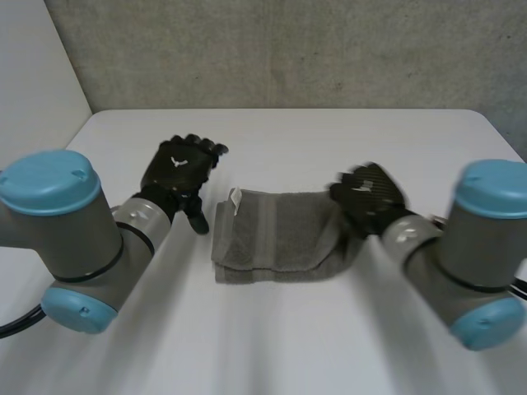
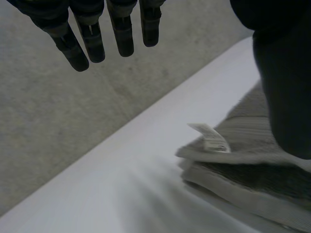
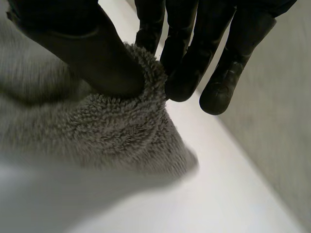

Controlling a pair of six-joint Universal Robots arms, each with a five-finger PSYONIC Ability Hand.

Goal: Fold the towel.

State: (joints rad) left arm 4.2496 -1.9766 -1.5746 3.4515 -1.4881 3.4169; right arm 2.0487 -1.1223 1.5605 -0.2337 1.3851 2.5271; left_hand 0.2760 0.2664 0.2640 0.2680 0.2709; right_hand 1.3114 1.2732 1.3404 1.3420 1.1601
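Several layers show already: grey terry towel [image 1: 276, 234] lies folded mid on the white table [image 1: 272, 346], small white label [image 1: 235, 199] at left end. Black left hand [image 1: 177, 173] hovers beside that end, fingers straight & apart, holding nothing. Black right hand [image 1: 370, 197] pinches right end btw thumb and fingers; probably one fold is left.

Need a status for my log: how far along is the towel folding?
Done: the towel lies in stacked layers, its tag at the left end. In hand: the right hand pinches the right-end edge between thumb and fingers; the left hand is open beside the towel. Left: probably laying that edge down and letting go.
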